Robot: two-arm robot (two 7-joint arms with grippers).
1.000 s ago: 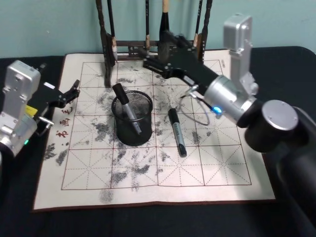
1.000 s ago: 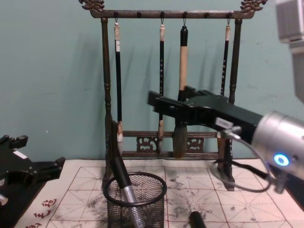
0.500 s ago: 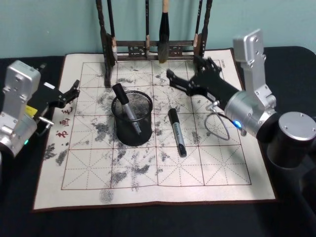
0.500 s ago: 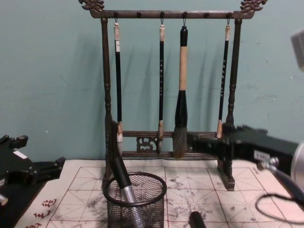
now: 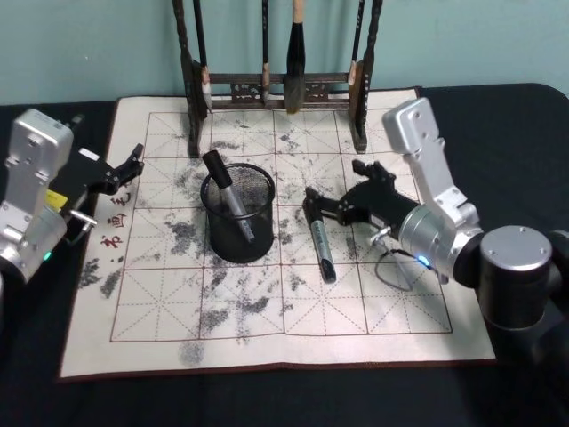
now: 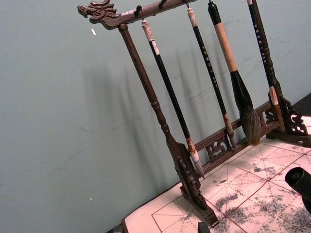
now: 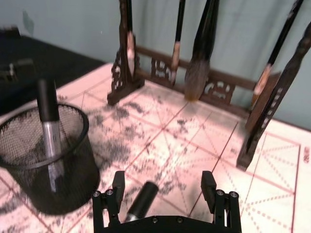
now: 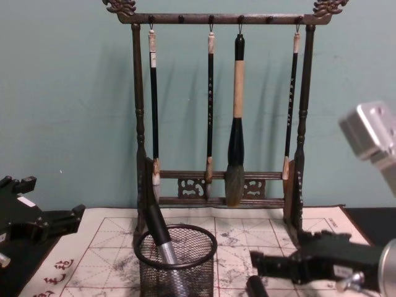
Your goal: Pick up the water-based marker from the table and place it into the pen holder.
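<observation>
The left claw (image 5: 135, 162) sits far to the left of the pen holder (image 5: 258, 238). It is by the left edge of the white mat (image 5: 178, 311), over the dark table (image 5: 36, 382). Its two tips are wide apart and it holds nothing.

The pen holder is a round black cup made of wire mesh. It stands upright on the mat, which has red lines and grey ink marks. One marker (image 5: 229, 200) is in the cup already. It has a black cap and a silver body, and it leans to the left with its cap poking out over the rim.

Behind the pen holder, at the far edge of the mat, stands a tall wooden brush rack (image 8: 138, 124). Four brushes (image 8: 237, 111) hang from its top bar.

The water-based marker (image 5: 318, 238) lies flat on the mat, just to the right of the pen holder. It does not touch the cup. It is black and silver, and its far end points toward the brush rack.

The right claw (image 5: 333, 197) is low over that far end, also to the right of the pen holder. Its fingers (image 7: 116, 187) are wide apart. In the right wrist view the marker's end shows between them, closer to one finger. The claw is not clamped on it.
</observation>
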